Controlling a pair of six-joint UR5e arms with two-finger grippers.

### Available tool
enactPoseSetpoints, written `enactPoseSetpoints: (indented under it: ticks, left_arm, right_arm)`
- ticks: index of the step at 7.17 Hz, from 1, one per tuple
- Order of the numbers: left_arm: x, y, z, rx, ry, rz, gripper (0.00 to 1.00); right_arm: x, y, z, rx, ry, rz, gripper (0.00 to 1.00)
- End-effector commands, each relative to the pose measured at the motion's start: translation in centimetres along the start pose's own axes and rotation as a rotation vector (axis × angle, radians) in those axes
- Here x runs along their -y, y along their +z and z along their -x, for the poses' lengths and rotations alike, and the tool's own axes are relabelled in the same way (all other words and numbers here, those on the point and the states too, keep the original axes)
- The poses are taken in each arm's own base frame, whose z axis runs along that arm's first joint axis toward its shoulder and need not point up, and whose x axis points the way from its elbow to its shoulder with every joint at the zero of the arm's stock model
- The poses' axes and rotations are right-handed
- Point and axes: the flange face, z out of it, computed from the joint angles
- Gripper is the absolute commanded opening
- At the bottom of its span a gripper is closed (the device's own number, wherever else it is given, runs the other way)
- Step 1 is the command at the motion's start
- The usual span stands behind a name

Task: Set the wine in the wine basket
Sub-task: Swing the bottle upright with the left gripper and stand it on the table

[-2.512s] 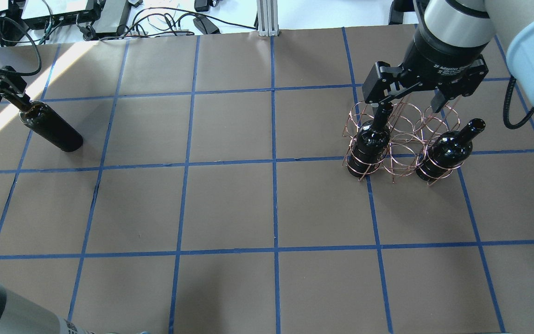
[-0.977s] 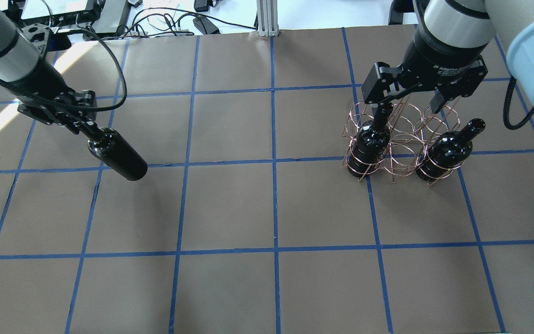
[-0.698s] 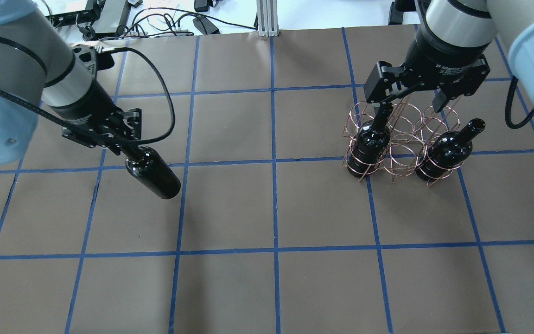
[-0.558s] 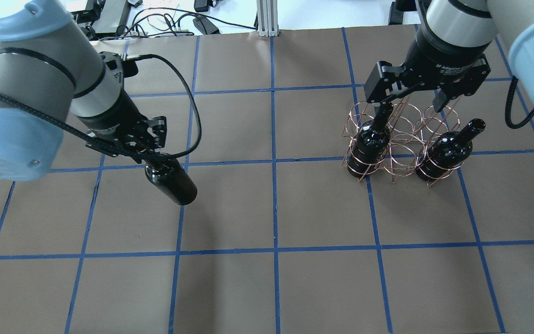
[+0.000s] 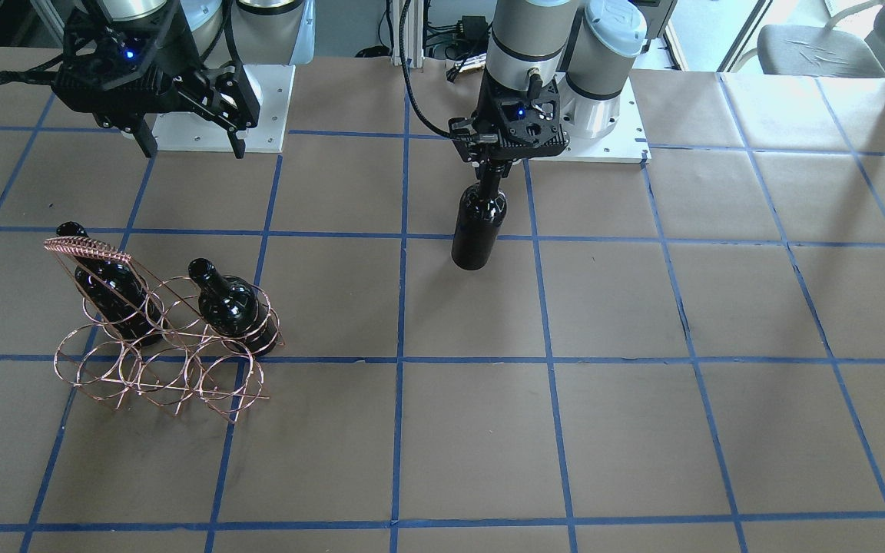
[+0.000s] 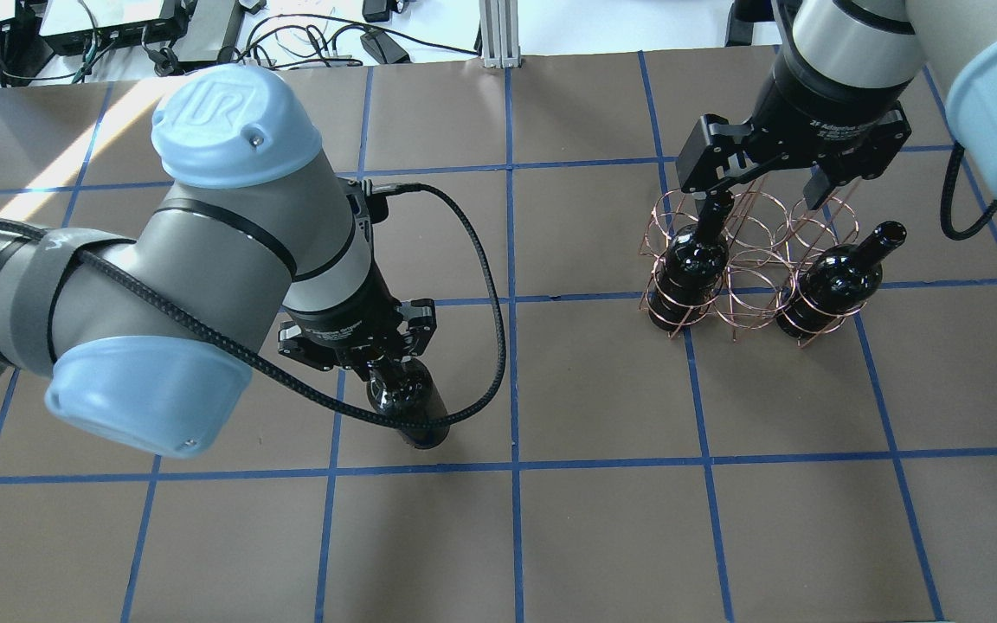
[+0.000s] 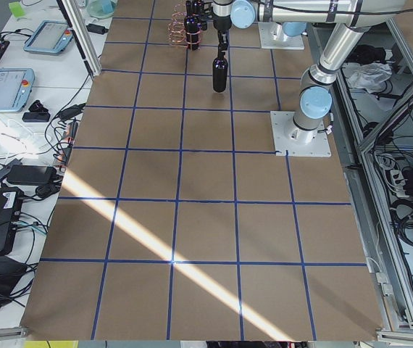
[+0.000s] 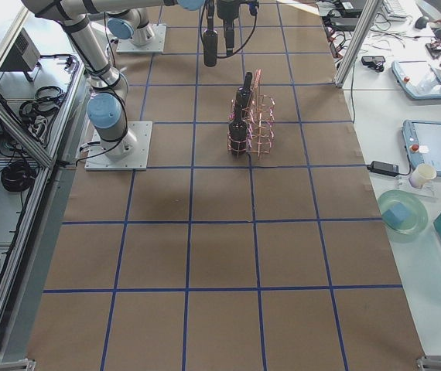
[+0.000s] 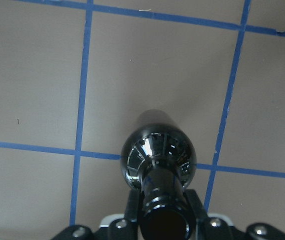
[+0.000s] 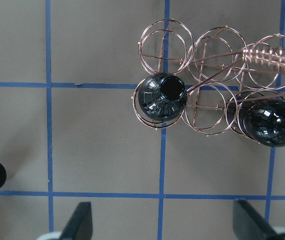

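Wine (image 5: 477,226) hangs in left gripper (image 5: 498,165); two bottles (image 5: 229,307) (image 5: 108,288) sit in wine basket (image 5: 89,247).

Four wine basket (image 5: 158,338) rings free; bottles (image 5: 227,307) fill two, handle (image 5: 85,247) spans above

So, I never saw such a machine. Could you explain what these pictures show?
These are two robot arms at a table covered in brown paper with blue tape lines. Six cameras film one moment: one faces the robot, one looks over its shoulders, two stand at the table's ends, one sits on each wrist. The left gripper holds a dark wine bottle by its neck. The right gripper hangs open near the copper wire basket, where two more bottles stand in the end rings nearest the robot.
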Motion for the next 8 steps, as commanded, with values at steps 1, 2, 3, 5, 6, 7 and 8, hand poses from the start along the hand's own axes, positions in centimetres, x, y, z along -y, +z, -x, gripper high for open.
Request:
enactPoseSetpoints:
  ticks: [1,2,3,5,6,7,8]
  left_arm:
    - [-0.9,1.1,-0.5,-0.025,0.009,0.033,0.00]
    - [-0.4,0.7,-0.7,-0.037,0.010,0.010,0.00]
    - [-0.2,0.4,-0.8,-0.045,0.016,-0.012,0.00]
    - [0.7,-0.1,-0.4,-0.041,0.085,-0.047,0.00]
    - [0.8,0.1,-0.5,-0.039,0.085,-0.042,0.00]
    - [1.0,0.2,-0.5,-0.037,0.086,-0.041,0.00]
    - [1.3,0.3,-0.2,-0.031,0.081,-0.042,0.00]
  right_arm:
    - [0.0,0.0,0.0,-0.001,0.001,0.001,1.00]
    - [0.1,0.1,0.1,0.002,-0.002,0.001,1.00]
    - [0.0,-0.1,0.1,0.002,0.010,-0.005,1.00]
    - [0.2,-0.7,0.2,-0.002,0.009,-0.050,1.00]
    - [0.6,-1.1,0.2,-0.001,0.005,-0.083,1.00]
    - [0.6,-1.1,0.2,0.003,0.007,-0.087,1.00]
    - [0.7,-1.1,0.2,0.004,-0.002,-0.087,1.00]
